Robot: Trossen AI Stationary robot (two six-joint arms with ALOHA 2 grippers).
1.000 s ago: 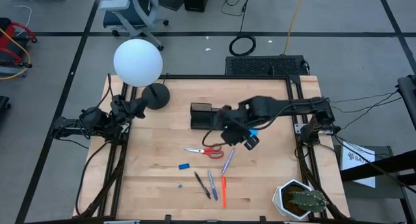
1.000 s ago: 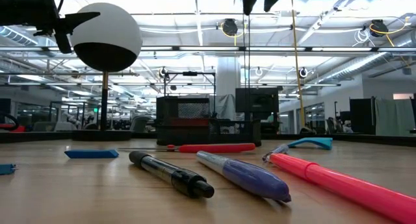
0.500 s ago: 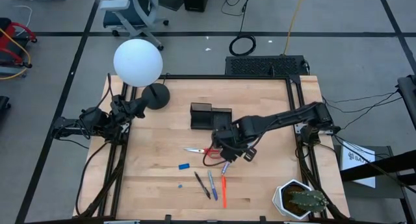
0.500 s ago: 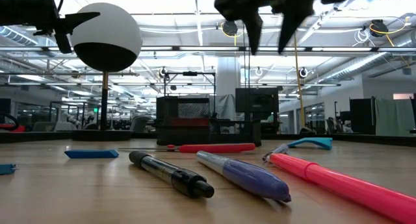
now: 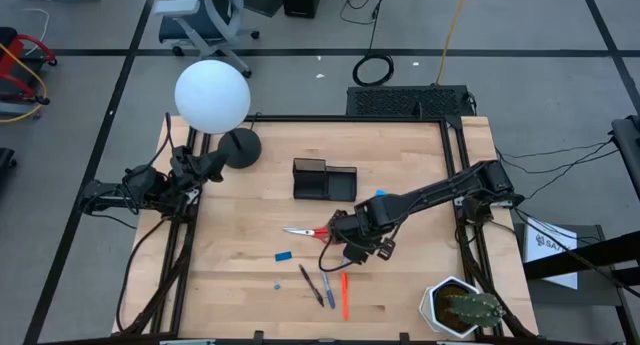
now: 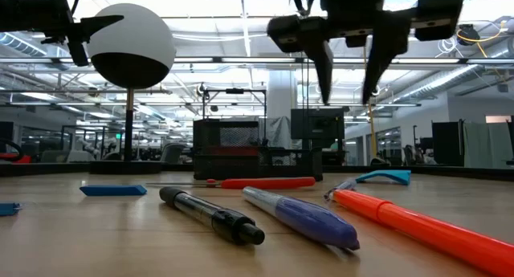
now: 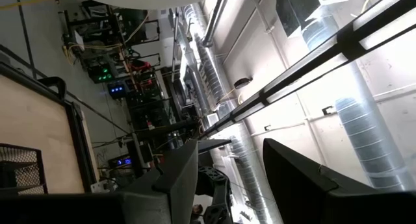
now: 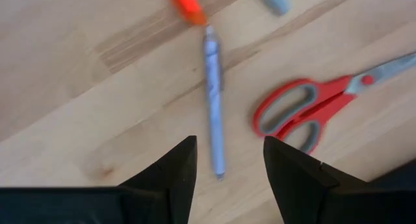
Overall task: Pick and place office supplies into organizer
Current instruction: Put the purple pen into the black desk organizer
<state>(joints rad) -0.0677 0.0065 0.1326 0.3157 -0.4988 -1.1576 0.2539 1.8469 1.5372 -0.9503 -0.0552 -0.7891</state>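
Observation:
My right gripper (image 5: pixel 356 247) hangs open above the table, near its middle. In the right wrist view its fingers (image 8: pixel 227 165) stand either side of a greyish pen (image 8: pixel 213 107) lying flat below, touching nothing. The red-handled scissors (image 5: pixel 311 231) lie just left of the gripper. A black pen (image 5: pixel 311 285), a blue pen (image 5: pixel 327 284) and an orange pen (image 5: pixel 345 296) lie nearer the near edge. A blue eraser-like piece (image 5: pixel 284 254) lies to their left. The black organizer (image 5: pixel 325 180) stands beyond. A bit of the blue pad (image 5: pixel 380 193) shows by the arm. My left gripper (image 7: pixel 231 178) is open, parked at the table's left edge.
A lamp with a round black base (image 5: pixel 240 147) and white globe (image 5: pixel 212 95) stands at the far left. A potted cactus (image 5: pixel 462 307) sits at the near right corner. A tiny blue piece (image 5: pixel 276 283) lies left of the pens. Bare wood lies right of the pens.
My right gripper has moved from beside the organizer toward the near edge, and has come down; in the low view its open fingers have dropped into sight. It now hangs over the greyish pen. Nothing on the table has moved.

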